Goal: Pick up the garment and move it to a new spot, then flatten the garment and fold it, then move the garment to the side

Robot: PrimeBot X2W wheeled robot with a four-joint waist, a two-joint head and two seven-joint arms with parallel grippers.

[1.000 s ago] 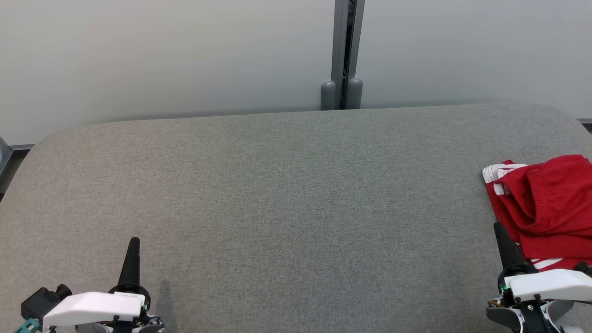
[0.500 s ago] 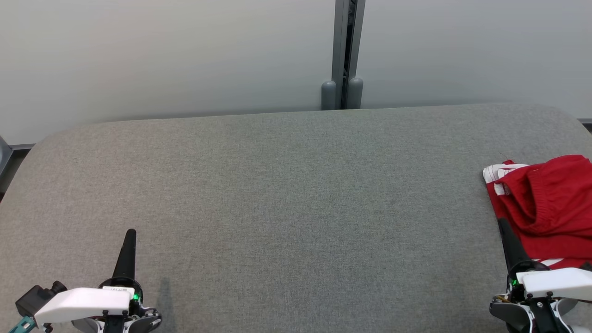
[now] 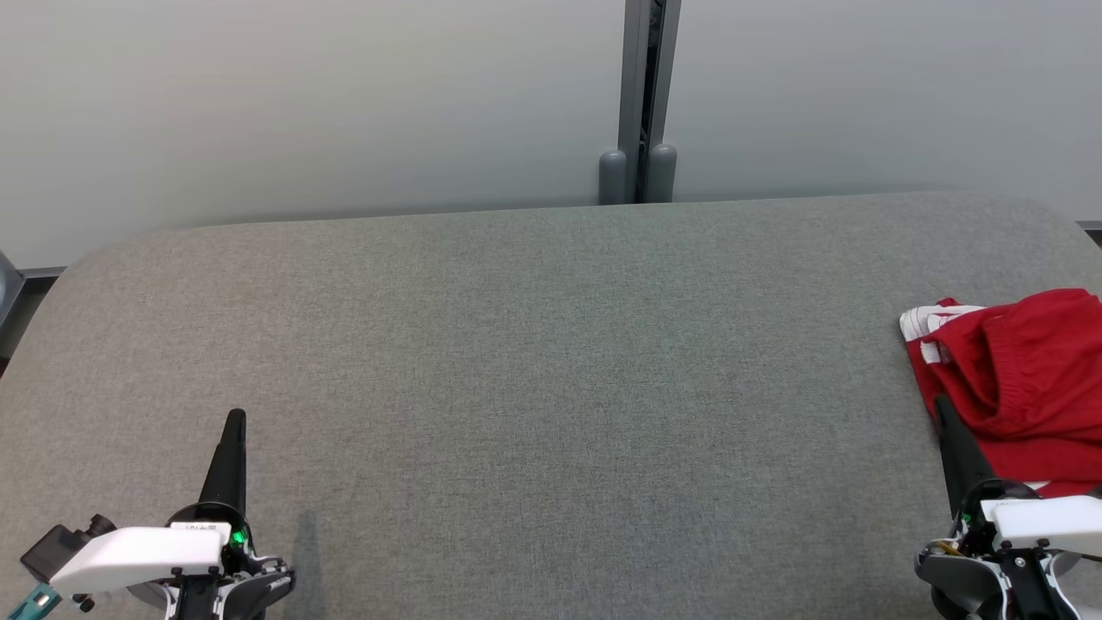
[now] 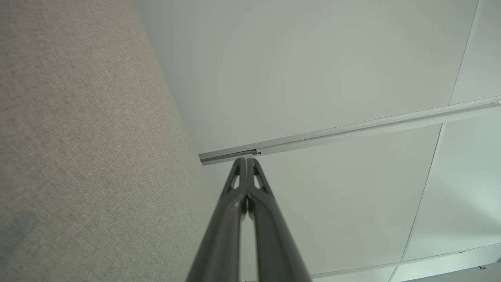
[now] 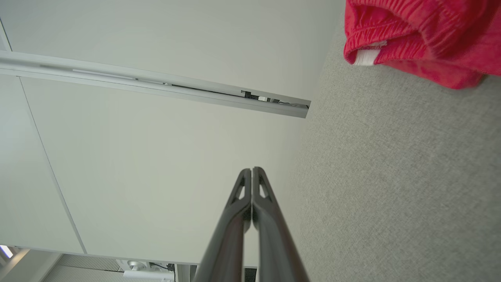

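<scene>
The garment [image 3: 1024, 379] is a red piece with white trim, bunched in a heap at the right edge of the grey table [image 3: 551, 387]. In the right wrist view the garment [image 5: 426, 35] lies at the top right, apart from the fingers. My right gripper [image 3: 943, 405] is shut and empty, its tip beside the heap's near left edge; the right gripper [image 5: 251, 170] shows both fingers pressed together. At the lower left of the head view my left gripper [image 3: 234, 419] is shut and empty over bare cloth. The left gripper [image 4: 245, 160] also shows closed fingers.
A pale wall with a vertical metal joint [image 3: 641, 103] rises behind the table's far edge. The table's corners are rounded, and it drops off at the left near a dark gap [image 3: 9, 301]. Grey fabric stretches between the two grippers.
The left gripper has risen slightly and turned. The right gripper has risen a little and turned. The garment has not moved.
</scene>
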